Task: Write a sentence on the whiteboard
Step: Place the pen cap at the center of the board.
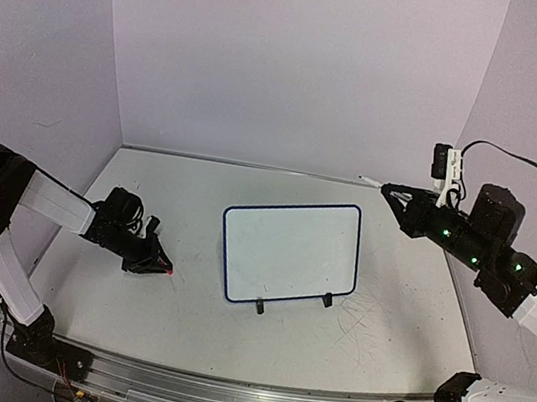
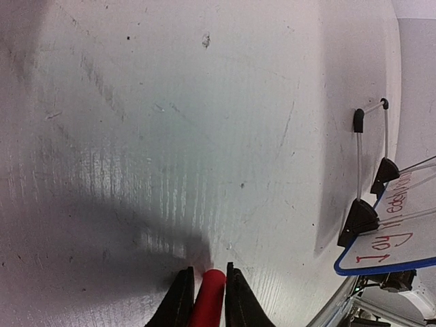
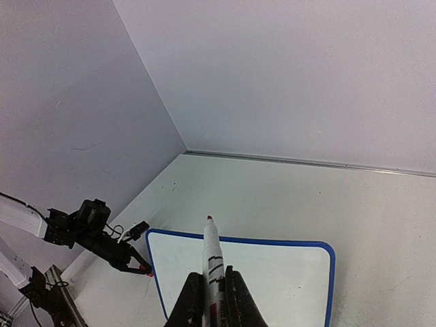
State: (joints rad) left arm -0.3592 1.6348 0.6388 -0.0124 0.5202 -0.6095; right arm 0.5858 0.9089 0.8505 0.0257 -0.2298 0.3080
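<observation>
The whiteboard [image 1: 291, 250] lies mid-table on two black clip feet [image 1: 259, 307]. Its face looks blank in the top view and in the right wrist view [image 3: 272, 272]. In the left wrist view its blue-rimmed corner [image 2: 381, 262] shows part of the sentence [image 2: 392, 235] in red letters. My left gripper [image 1: 159, 268] rests low on the table left of the board, shut on a red marker cap [image 2: 208, 300]. My right gripper [image 1: 391, 192] hovers above the board's far right corner, shut on an uncapped white marker [image 3: 212, 262] whose red tip [image 3: 209, 218] points away.
Lavender walls close the table at the back and both sides. Grey scratch marks [image 1: 362, 321] lie right of the board's feet. A metal rail [image 1: 219, 396] runs along the near edge. The feet's wire legs [image 2: 359, 136] point up in the left wrist view.
</observation>
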